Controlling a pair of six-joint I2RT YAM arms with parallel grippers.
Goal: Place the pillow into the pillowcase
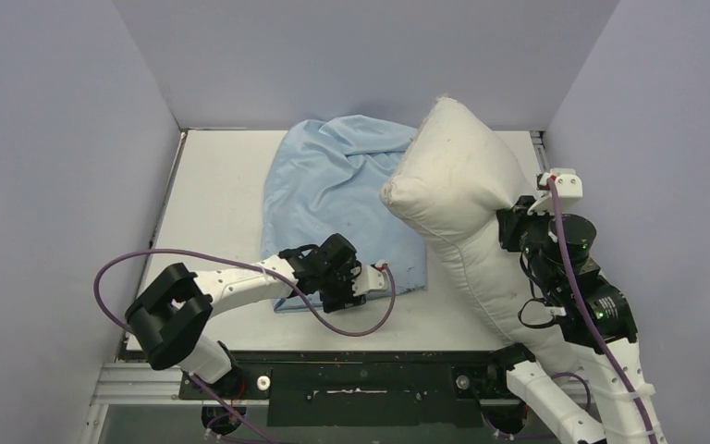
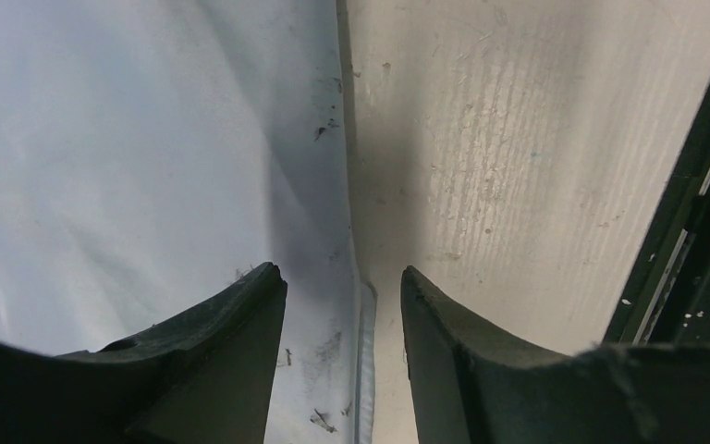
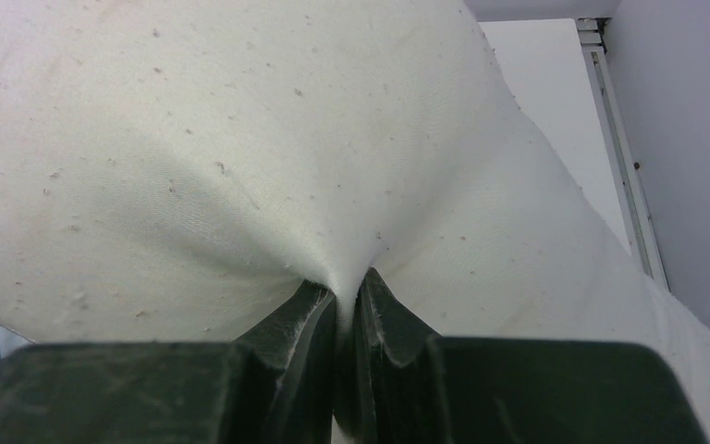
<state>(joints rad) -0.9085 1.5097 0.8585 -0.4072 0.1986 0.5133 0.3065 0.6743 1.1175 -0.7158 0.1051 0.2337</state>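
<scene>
Right hand pinches a thin fold of pillow — slip risk; left hand, parted and empty, straddles pillowcase hem at 6 o'clock.

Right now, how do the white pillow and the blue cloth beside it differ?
The pillow is off-white and plump; the pillowcase is light blue, thin and limp. The pillow is lifted up at a tilt; the pillowcase lies wrinkled on the table. The right tool is pinched shut on the pillow; the left tool hangs open over the pillowcase's near edge, holding nothing. Both are soft fabric.
</scene>
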